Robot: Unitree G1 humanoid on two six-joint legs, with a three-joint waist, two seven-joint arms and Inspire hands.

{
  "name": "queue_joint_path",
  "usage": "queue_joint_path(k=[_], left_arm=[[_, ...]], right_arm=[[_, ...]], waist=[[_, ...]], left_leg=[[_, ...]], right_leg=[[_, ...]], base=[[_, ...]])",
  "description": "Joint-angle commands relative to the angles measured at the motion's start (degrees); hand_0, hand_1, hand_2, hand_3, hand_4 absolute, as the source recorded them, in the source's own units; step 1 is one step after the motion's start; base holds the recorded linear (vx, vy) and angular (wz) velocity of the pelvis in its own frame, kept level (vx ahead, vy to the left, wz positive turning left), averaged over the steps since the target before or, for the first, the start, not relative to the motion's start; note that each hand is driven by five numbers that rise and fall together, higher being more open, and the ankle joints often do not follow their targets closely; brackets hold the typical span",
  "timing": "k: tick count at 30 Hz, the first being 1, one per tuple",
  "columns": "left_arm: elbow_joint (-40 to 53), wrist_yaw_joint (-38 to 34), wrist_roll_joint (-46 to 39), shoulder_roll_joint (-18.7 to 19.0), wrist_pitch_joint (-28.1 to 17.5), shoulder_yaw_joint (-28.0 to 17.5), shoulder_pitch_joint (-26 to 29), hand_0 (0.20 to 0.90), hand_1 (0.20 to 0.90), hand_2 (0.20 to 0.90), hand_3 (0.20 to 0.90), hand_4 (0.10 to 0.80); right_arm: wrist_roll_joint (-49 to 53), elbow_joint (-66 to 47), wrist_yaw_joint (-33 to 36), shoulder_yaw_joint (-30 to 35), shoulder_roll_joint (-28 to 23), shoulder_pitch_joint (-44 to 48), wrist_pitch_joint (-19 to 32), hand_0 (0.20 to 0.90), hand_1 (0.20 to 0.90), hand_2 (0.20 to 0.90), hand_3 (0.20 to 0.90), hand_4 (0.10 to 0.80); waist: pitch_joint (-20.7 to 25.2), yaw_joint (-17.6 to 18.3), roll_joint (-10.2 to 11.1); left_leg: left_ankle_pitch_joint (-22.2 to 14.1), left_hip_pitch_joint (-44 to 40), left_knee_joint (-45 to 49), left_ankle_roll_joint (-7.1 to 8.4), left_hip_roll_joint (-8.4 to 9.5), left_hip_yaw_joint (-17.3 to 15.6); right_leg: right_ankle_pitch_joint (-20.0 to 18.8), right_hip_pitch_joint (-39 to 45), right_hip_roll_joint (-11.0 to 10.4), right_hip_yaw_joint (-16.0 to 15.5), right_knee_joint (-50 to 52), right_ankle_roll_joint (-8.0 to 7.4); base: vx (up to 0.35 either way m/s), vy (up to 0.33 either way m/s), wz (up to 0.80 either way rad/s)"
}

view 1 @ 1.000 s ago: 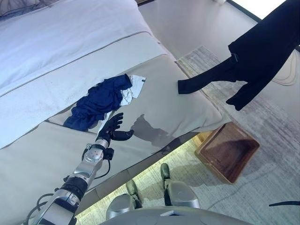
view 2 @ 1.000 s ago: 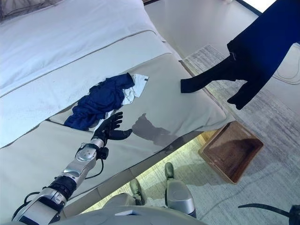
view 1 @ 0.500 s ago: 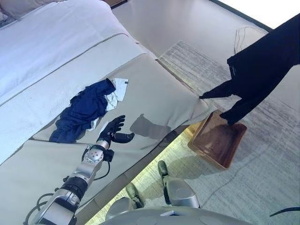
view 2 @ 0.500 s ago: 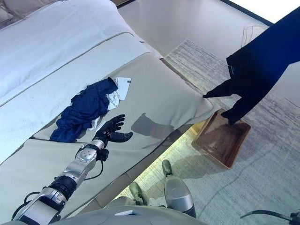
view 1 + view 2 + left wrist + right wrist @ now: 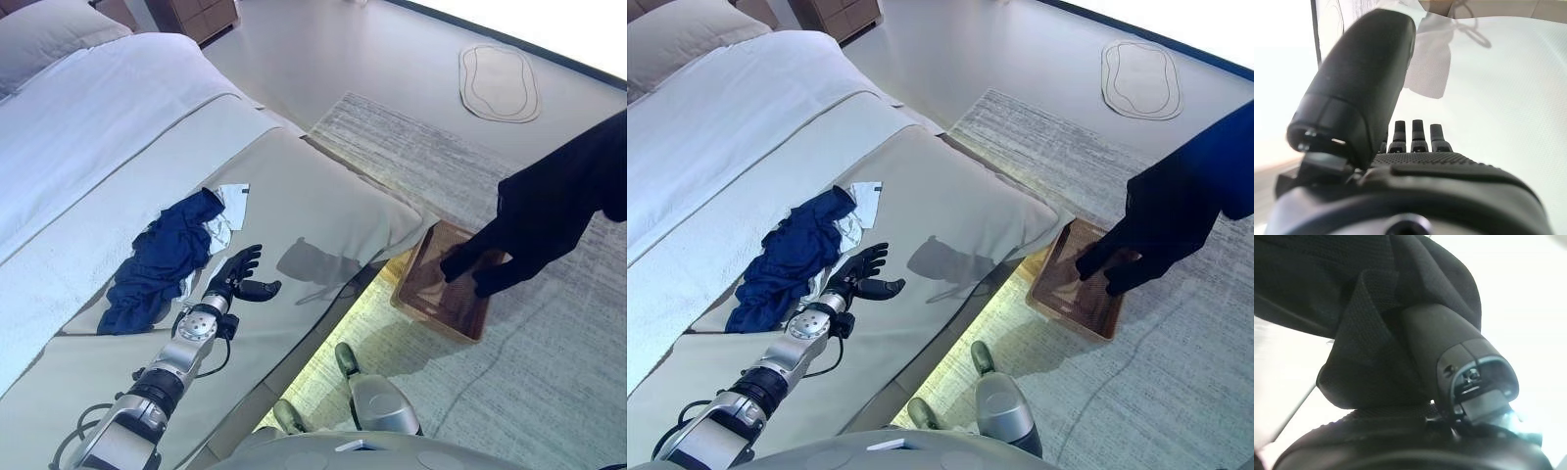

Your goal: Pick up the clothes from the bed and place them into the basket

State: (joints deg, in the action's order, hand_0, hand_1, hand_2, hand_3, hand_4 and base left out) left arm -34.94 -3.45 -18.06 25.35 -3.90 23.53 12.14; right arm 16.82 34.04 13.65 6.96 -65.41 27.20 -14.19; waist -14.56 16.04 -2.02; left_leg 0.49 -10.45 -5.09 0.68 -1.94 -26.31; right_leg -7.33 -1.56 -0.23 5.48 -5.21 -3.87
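A black garment (image 5: 549, 215) hangs from the upper right, off the side of the bed, with its lower ends dangling into the brown woven basket (image 5: 421, 284) on the floor. In the right wrist view my right hand (image 5: 1449, 347) is shut on this black cloth (image 5: 1366, 357), which wraps round the thumb. A crumpled blue garment (image 5: 162, 259) with a white piece (image 5: 233, 201) beside it lies on the bed (image 5: 313, 196). My left hand (image 5: 233, 279) hovers open above the cover just beside the blue garment, holding nothing; its straight fingers (image 5: 1415, 132) show in the left wrist view.
The basket stands on a grey rug (image 5: 549, 372) close to the bed's corner. A small oval mat (image 5: 500, 78) lies farther off on the floor. A pillow (image 5: 49, 44) and a wooden dresser (image 5: 191, 15) are at the head end.
The camera has swung. The black garment has moved off the bed's corner and come down over the basket, its ends now inside. The left hand has stayed put.
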Motion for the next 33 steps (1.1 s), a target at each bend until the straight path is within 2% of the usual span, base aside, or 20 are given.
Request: queue_joint_path(k=[1,9,14,23,24,25,26,27,33], left_arm=[[-0.86,0.41,0.92,-0.51,-3.21,1.55,0.62,0.9,0.9,0.9,0.9,0.8],[-0.95,1.06,2.03,-1.32,-2.78,1.69,0.73,0.9,0.9,0.9,0.9,0.8],[-0.94,0.91,2.29,-1.57,-2.43,2.14,1.18,0.9,0.9,0.9,0.9,0.8],[0.31,0.81,2.73,-1.37,-1.75,2.57,1.56,0.9,0.9,0.9,0.9,0.8],[0.43,1.07,2.9,-1.2,-1.63,2.63,1.64,0.9,0.9,0.9,0.9,0.8],[0.46,1.11,2.93,-1.15,-1.62,2.63,1.64,0.9,0.9,0.9,0.9,0.8],[0.44,1.16,2.87,-1.03,-1.62,2.71,1.71,0.9,0.9,0.9,0.9,0.8],[0.66,1.14,2.85,-0.92,-1.52,2.73,1.67,0.9,0.9,0.9,0.9,0.8],[1.47,0.62,2.24,-0.46,-1.74,3.22,1.7,0.9,0.9,0.9,0.9,0.8]], right_arm=[[-1.18,-2.46,1.64,4.64,0.34,0.06,5.61,0.3,0.3,0.3,0.2,0.1],[0.73,-0.92,-1.89,2.19,8.36,-4.28,8.79,0.3,0.3,0.3,0.2,0.1],[-0.51,-0.76,-1.92,-0.11,11.8,-4.79,8.48,0.3,0.3,0.3,0.2,0.1],[-0.57,2.94,-4.03,-3.52,14.65,-4.88,9.51,0.3,0.3,0.3,0.2,0.1],[-1.12,3.74,-3.75,-4.06,14.66,-4.8,9.39,0.349,0.349,0.349,0.258,0.158],[-1.36,3.83,-3.51,-4.12,14.62,-4.78,9.24,0.429,0.429,0.429,0.351,0.251],[-1.99,4.12,-2.87,-4.36,14.52,-4.69,8.63,0.429,0.429,0.429,0.351,0.251],[-2.29,4.39,-2.21,-4.58,14.44,-4.58,7.98,0.9,0.9,0.9,0.9,0.8],[-2.62,6.59,-0.45,-5.3,14.68,-3.57,5.77,0.9,0.9,0.9,0.9,0.8]], waist=[[8.82,-0.36,2.17],[8.41,-0.33,1.31],[7.94,-0.57,0.88],[7.25,-2.12,0.96],[7.15,-2.38,0.96],[7.13,-2.4,0.95],[7.03,-2.47,0.93],[6.92,-2.52,0.89],[6.17,-2.7,0.21]], left_leg=[[-7.5,-0.63,5.43,1.53,-2.7,3.77],[-7.89,-0.47,5.86,1.35,-2.92,3.23],[-7.94,0.03,6.12,1.17,-2.64,3.25],[-7.61,0.74,5.9,0.92,-2.34,3.61],[-7.55,0.95,5.84,0.89,-2.23,3.77],[-7.53,0.98,5.82,0.89,-2.21,3.79],[-7.49,1.05,5.78,0.89,-2.19,3.82],[-7.45,1.15,5.76,0.88,-2.17,3.85],[-7.3,1.3,5.3,0.66,-1.74,4.06]], right_leg=[[1.99,0.93,-2.41,-3.76,1.61,-2.18],[1.81,0.69,-2.23,-3.75,1.32,-1.99],[1.49,0.19,-2.26,-3.65,1.31,-2.06],[1.44,0.01,-2.51,-4.5,1.19,-2.06],[1.4,-0.08,-2.51,-4.67,1.15,-2.06],[1.39,-0.12,-2.52,-4.71,1.15,-2.07],[1.35,-0.19,-2.55,-4.75,1.15,-2.11],[1.33,-0.27,-2.54,-4.74,1.14,-2.12],[1.31,-0.4,-2.45,-4.6,0.94,-2.12]], base=[[-0.007,-0.038,-0.09],[-0.01,-0.057,-0.02],[-0.005,-0.015,0.0],[-0.015,-0.016,0.0],[-0.043,-0.031,0.02],[-0.038,-0.024,0.02],[0.0,0.0,0.0],[-0.031,-0.009,0.0],[-0.029,0.005,0.01]])
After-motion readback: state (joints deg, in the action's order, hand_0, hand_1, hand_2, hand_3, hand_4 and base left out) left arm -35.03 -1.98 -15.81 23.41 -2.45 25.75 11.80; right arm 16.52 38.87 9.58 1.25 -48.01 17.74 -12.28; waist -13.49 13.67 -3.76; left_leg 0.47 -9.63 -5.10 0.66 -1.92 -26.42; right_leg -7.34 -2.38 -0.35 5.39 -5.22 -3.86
